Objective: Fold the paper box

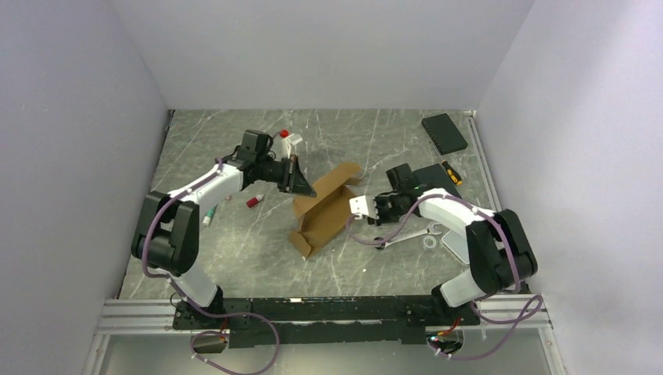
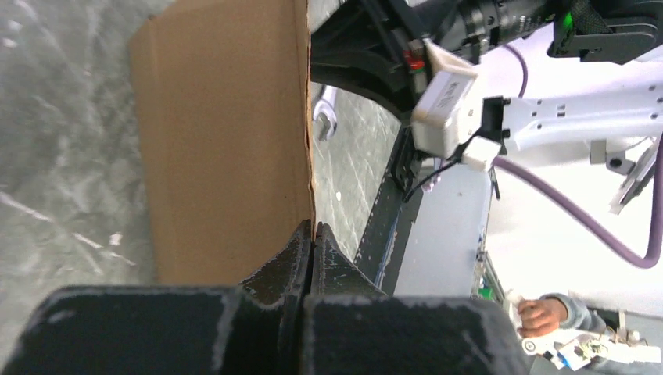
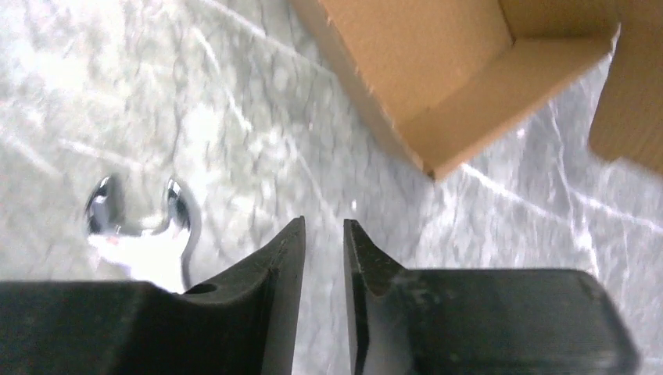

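The brown paper box (image 1: 324,212) lies half formed in the middle of the table, with its tray side open upward and one flap raised at the far end. My left gripper (image 1: 302,184) is at the box's left far corner. In the left wrist view it (image 2: 313,231) is shut on the edge of a cardboard panel (image 2: 223,133). My right gripper (image 1: 360,207) hovers just right of the box. In the right wrist view it (image 3: 324,226) is empty, jaws a narrow gap apart, above bare table near the box's corner (image 3: 461,70).
A silver wrench (image 1: 406,237) lies under the right arm and also shows in the right wrist view (image 3: 141,226). A black pad (image 1: 444,133) and a screwdriver (image 1: 452,172) lie at the back right. A red white-capped bottle (image 1: 288,141) and a small red item (image 1: 254,201) lie near the left arm.
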`<action>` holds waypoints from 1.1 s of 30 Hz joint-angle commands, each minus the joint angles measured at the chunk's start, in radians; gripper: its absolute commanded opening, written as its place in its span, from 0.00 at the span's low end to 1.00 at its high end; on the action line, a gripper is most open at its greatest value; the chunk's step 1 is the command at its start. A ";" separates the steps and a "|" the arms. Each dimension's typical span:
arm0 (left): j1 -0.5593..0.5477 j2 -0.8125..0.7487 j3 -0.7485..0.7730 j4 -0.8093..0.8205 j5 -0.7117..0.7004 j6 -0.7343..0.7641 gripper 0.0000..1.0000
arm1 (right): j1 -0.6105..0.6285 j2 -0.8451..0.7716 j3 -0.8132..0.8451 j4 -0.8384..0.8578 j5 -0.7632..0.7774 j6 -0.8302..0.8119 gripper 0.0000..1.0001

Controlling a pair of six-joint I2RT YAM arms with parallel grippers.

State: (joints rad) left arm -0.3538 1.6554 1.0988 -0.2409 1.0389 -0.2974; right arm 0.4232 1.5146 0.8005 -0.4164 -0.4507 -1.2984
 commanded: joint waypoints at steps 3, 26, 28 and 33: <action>0.044 -0.068 -0.010 0.101 0.025 -0.059 0.00 | -0.166 -0.126 0.077 -0.266 -0.286 -0.095 0.38; 0.063 -0.049 -0.058 0.266 0.078 -0.213 0.00 | -0.059 0.088 0.142 0.343 0.086 0.970 0.37; 0.063 -0.045 -0.060 0.274 0.083 -0.221 0.00 | -0.052 0.098 0.140 0.352 0.118 0.969 0.25; 0.065 -0.041 -0.063 0.281 0.091 -0.224 0.00 | -0.024 0.110 0.130 0.373 0.162 0.974 0.00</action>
State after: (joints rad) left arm -0.2935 1.6180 1.0451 -0.0059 1.0828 -0.5114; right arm 0.3786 1.6226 0.9108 -0.1074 -0.3611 -0.3420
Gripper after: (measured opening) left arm 0.014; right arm 0.029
